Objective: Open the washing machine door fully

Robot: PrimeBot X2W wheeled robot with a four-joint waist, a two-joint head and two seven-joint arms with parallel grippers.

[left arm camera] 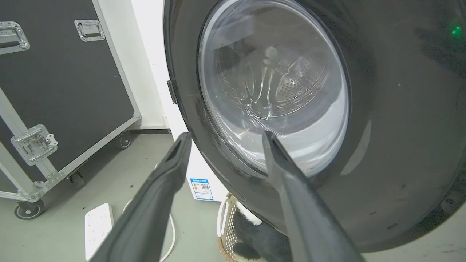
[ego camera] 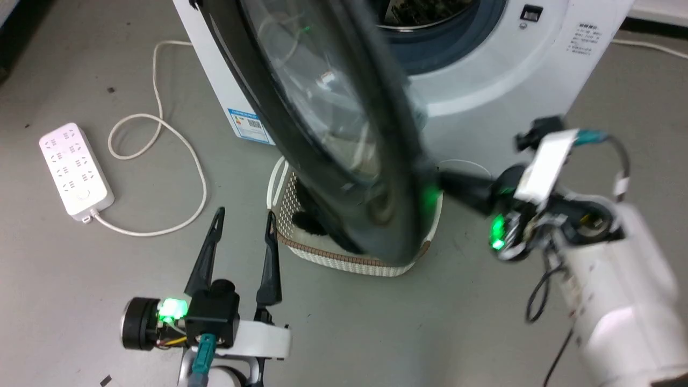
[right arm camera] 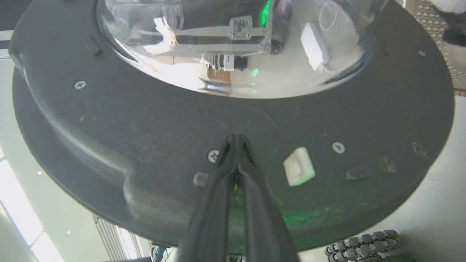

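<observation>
The washing machine door [ego camera: 322, 123] stands ajar above the laundry basket [ego camera: 344, 260], its inner ring on the right side touching the tips of the clenched right fingers [right arm camera: 218, 203], while the released left fingers [ego camera: 206, 258] sit apart at its 7 o'clock.

**Q:** Which items are obstructed in the head view?

**A:** The washing machine door [ego camera: 333, 134] covers most of the basket [ego camera: 344, 260]. A dark item [ego camera: 309, 221] inside the basket cannot be identified. The top edge cuts off both the door and the drum opening [ego camera: 462, 43]. The right forearm [ego camera: 607, 290] is blurred.

**Q:** Status of the right gripper [right arm camera: 236, 140]?

**A:** In the head view, its fingertips pass behind the door rim. In the right wrist view, contact between the tips and the door's inner face cannot be confirmed.

**Q:** Legibility?

**A:** The cabinet label [ego camera: 586, 38] and the sticker [ego camera: 248, 124] are too small to read. In the left wrist view, the left edge cuts off the flight case [left arm camera: 62, 83].
</observation>
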